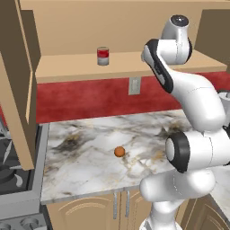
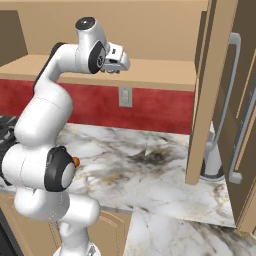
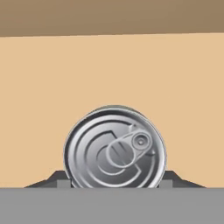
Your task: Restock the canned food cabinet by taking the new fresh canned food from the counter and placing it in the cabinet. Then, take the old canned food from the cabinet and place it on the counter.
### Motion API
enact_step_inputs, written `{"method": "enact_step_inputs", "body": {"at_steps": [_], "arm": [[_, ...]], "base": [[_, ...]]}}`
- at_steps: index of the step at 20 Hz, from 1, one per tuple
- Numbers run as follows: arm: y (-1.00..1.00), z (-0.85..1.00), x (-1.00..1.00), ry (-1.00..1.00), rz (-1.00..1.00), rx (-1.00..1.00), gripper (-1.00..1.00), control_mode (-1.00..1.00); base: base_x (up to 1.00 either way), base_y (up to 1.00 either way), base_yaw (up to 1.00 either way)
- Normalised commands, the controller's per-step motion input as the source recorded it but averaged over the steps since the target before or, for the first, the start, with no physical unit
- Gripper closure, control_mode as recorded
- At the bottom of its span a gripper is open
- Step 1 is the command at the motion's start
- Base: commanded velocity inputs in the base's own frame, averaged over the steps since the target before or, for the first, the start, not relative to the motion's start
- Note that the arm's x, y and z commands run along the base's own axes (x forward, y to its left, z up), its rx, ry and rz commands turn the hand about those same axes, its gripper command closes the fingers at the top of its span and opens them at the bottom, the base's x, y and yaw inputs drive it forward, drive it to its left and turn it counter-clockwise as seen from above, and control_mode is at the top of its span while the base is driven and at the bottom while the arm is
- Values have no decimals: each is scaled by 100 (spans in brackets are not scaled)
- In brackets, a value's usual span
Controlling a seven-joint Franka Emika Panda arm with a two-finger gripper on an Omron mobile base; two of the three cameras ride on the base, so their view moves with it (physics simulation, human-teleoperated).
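Tin (image 3: 114,148) gripped, seen from hand cam.

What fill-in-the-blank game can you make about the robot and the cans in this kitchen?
1. The gripper is shut on a flat silver ____.
2. The red-and-white can stands on the cabinet ____.
3. The little ball on the marble counter is coloured ____.
4. The wall behind the counter is ____.

Missing words: tin; shelf; orange; red
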Motion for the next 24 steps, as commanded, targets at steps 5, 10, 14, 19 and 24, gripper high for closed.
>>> {"method": "enact_step_inputs", "body": {"at_steps": [5, 10, 14, 19, 24], "arm": [[0, -18, 68, 0, 0, 1, -100, -100], [0, -3, 29, 0, 0, 0, -100, -100], [0, 0, 0, -1, 0, 0, -100, -100], [0, 0, -22, -16, 0, 1, -100, -100], [7, 3, -67, -23, 0, 6, -100, -100]], "base": [[0, 0, 0], [0, 0, 0], [0, 0, 0], [0, 0, 0], [0, 0, 0]]}}
